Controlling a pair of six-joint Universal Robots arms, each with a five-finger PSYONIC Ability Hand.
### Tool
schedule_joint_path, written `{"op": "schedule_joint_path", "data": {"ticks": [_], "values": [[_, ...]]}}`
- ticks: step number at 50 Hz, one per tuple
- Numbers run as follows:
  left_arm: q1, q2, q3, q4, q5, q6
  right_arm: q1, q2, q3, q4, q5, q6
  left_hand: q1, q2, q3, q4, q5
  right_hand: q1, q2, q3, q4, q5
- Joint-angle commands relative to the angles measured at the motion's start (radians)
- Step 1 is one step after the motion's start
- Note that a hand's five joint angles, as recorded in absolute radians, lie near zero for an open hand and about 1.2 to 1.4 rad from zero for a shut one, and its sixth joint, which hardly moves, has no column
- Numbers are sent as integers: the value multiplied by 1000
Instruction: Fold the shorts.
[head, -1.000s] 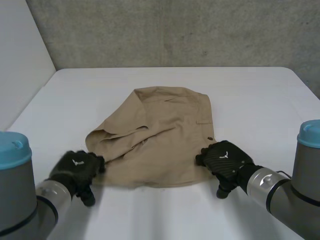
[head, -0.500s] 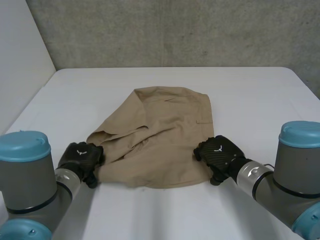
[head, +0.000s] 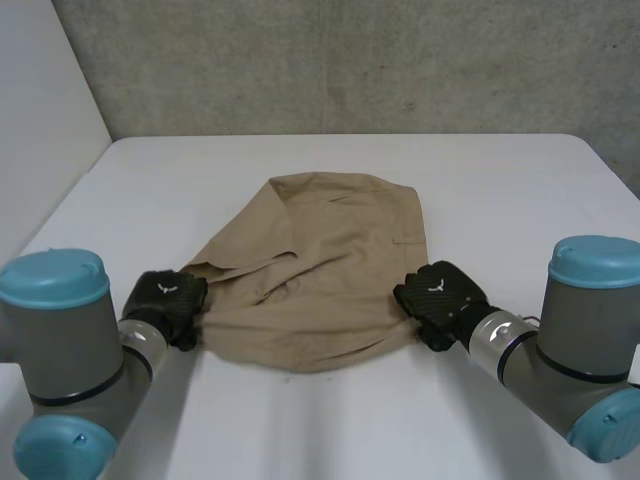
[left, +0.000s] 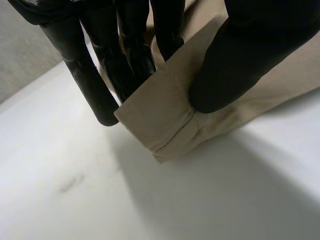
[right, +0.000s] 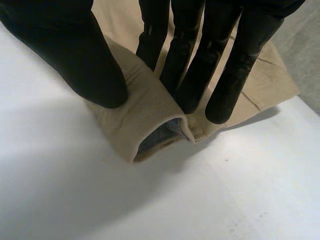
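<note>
- Mid-bench in the head view: tan shorts (head: 320, 260) lie rumpled on the white bench (head: 500, 180). The left hand (head: 165, 305) is at the cloth's near-left corner and the right hand (head: 440, 300) is at its near-right corner.
- Left wrist view: the left hand (left: 240, 55) pinches a hemmed corner of the shorts (left: 160, 120) between thumb and fingers (left: 95, 85).
- Right wrist view: the right hand (right: 85, 60) pinches its corner of the shorts (right: 145, 120) the same way.
- My guess for doing it well: raise both corners level and carry them toward the far edge together. Hold the cloth taut so the fold lands square.

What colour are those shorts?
The shorts are plain tan; the head view shows it best.
</note>
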Motion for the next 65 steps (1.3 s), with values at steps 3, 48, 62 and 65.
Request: {"op": "schedule_joint_path", "data": {"ticks": [3,48,62,65], "values": [[-5,114,30,-49,1,-3,-13,-48,-36,22,11,5,273,206,212,202,248,467,232,227,220,275],[-56,252,352,-205,35,-34,-10,-252,-547,522,56,31,273,206,212,202,248,467,232,227,220,275],[-28,-48,749,149,35,103,7,52,-936,248,246,62,273,206,212,202,248,467,232,227,220,275],[-28,-44,814,366,31,98,7,35,-958,8,252,85,273,206,212,202,248,467,232,227,220,275]]}}
